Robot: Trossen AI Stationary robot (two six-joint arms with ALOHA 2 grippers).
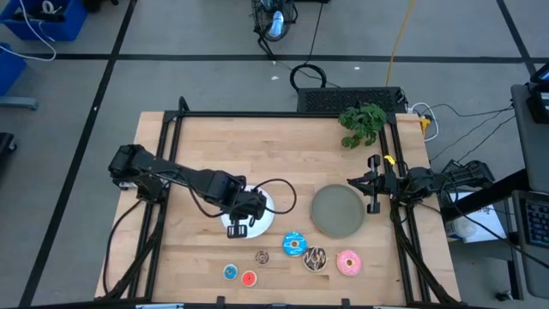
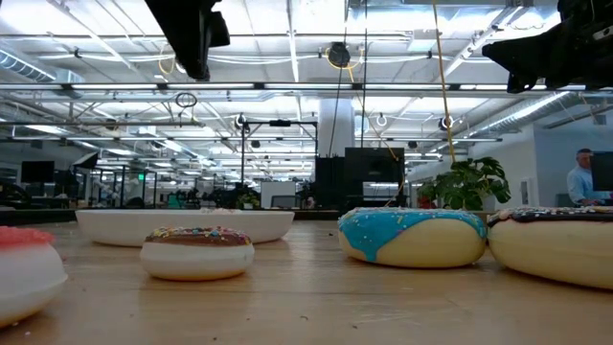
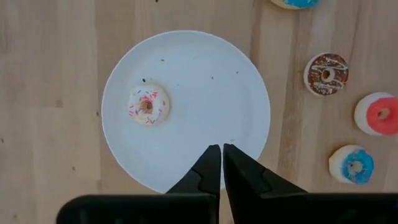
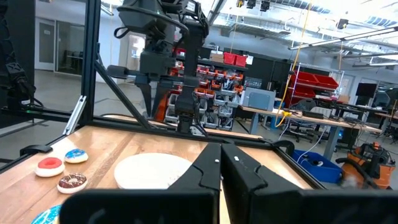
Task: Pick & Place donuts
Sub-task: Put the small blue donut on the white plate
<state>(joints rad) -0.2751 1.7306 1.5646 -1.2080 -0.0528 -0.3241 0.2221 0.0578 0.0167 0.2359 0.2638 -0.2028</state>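
A small white-pink sprinkled donut (image 3: 148,104) lies flat on the white plate (image 3: 186,74). My left gripper (image 3: 221,150) hangs shut above that plate's edge (image 1: 238,225), touching nothing. On the table's near part lie the big blue donut (image 1: 294,244), the chocolate sprinkled one (image 1: 315,258), the pink one (image 1: 348,263), and the small brown (image 1: 262,256), small blue (image 1: 230,272) and small red (image 1: 249,277) donuts. My right gripper (image 1: 373,184) waits shut at the right edge, beside the grey plate (image 1: 337,210).
A green plant (image 1: 363,122) stands at the far right corner. A black frame (image 1: 257,114) runs around the table. Bare wood lies left of the white plate and across the far half. In the low view the donuts (image 2: 412,237) sit close to the near edge.
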